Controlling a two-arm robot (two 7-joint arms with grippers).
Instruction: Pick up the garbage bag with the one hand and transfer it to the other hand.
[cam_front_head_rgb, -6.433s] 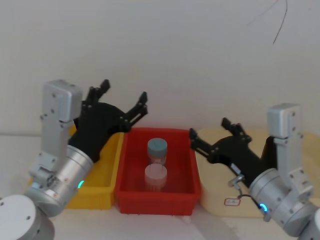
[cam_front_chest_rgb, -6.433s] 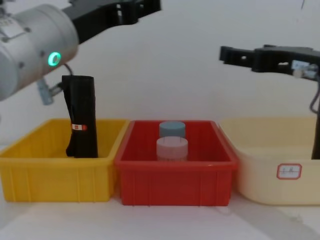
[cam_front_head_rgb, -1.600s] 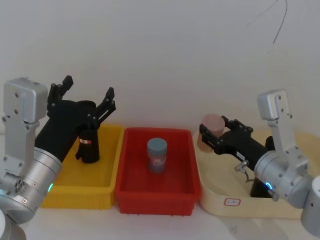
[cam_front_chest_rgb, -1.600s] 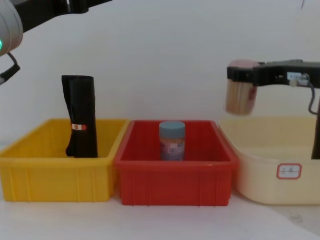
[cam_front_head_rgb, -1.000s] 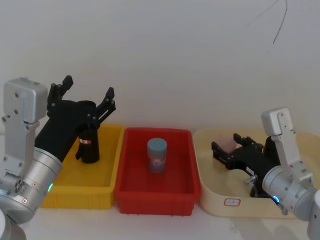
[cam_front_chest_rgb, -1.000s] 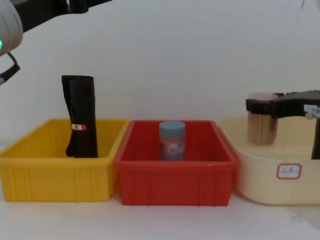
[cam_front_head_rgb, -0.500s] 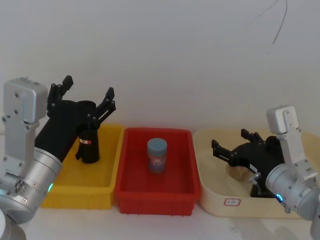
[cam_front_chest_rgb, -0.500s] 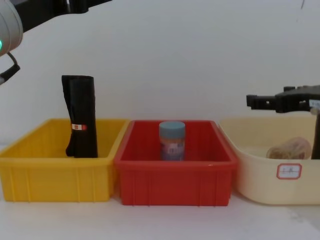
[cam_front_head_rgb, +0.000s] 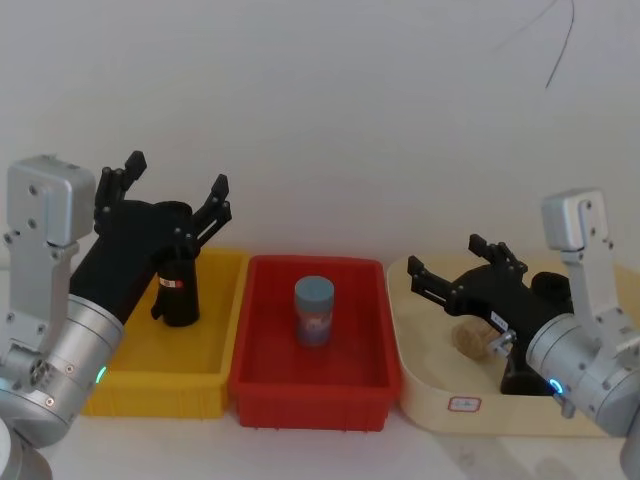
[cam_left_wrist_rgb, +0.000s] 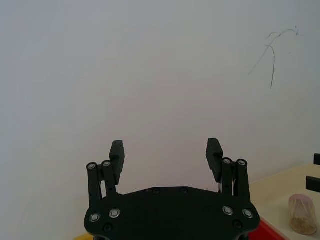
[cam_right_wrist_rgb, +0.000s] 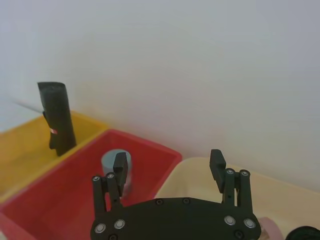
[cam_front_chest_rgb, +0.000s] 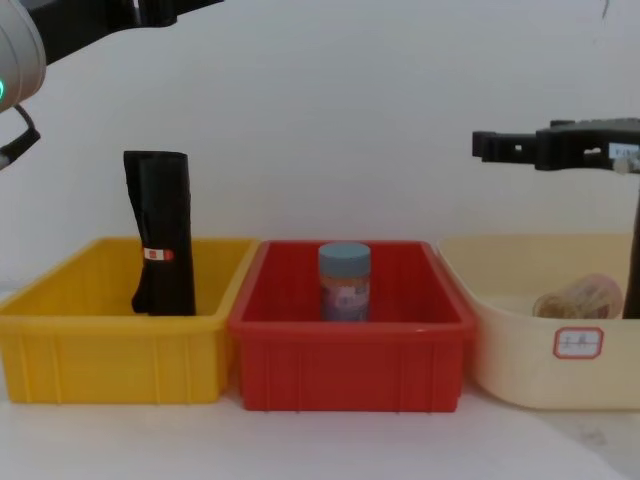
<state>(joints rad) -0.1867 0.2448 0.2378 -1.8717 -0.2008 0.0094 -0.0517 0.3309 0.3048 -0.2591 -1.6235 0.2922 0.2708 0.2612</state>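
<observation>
**A:** ok so where's the tall black rolled-plastic garbage bag (cam_front_head_rgb: 178, 290) sitting right now?

**B:** it's standing upright in the yellow plastic bin (cam_front_head_rgb: 215, 345), near the bin's middle, little red-and-white label band facing out. nothing is touching it. from the chest view it's poking up well above the bin's rim.

**A:** and the left pincer (cam_front_head_rgb: 172, 195)?

**B:** black two-fingered one on the silver wrist, hanging in the air above the bag with its fingers spread wide apart, gripping nothing. the left wrist view is showing both fingertips (cam_left_wrist_rgb: 116, 150) against the bare white wall.

**A:** right side?

**B:** the right pincer (cam_front_head_rgb: 456, 265) is hovering over the cream-coloured round-cornered tub (cam_front_head_rgb: 425, 400) at the right end of the surface, fingers also splayed apart and empty. a pink-capped jar of tan stuff (cam_front_head_rgb: 470, 337) is lying on its side in the tub just beneath it.

**A:** anything in the middle?

**B:** red plastic bin (cam_front_head_rgb: 250, 370) sitting between the yellow one and the tub, with a blue-capped jar (cam_front_head_rgb: 314, 310) standing upright near its middle.
</observation>
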